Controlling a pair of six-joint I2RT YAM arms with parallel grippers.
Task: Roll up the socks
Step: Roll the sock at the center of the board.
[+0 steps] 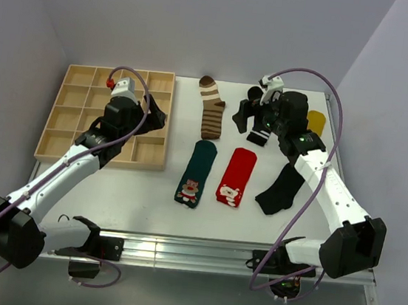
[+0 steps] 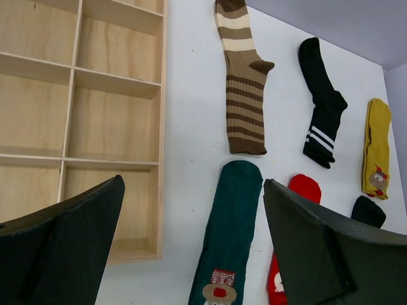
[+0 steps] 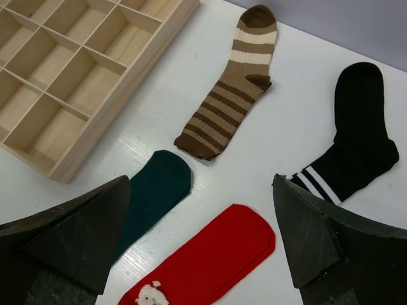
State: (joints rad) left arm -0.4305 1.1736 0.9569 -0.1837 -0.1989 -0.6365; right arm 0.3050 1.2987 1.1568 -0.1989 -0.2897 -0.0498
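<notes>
Two arms reach fwd, elbows bent. Left end effector (image 1: 156,115), over the tray's (image 1: 48,145) right side, & right end effector (image 1: 247,107), by the banded sock (image 1: 260,135), spread wide, empty. Six socks (image 1: 196,168) lie flat, table (image 1: 146,197) middle to right edge, long way near-to-far.
</notes>
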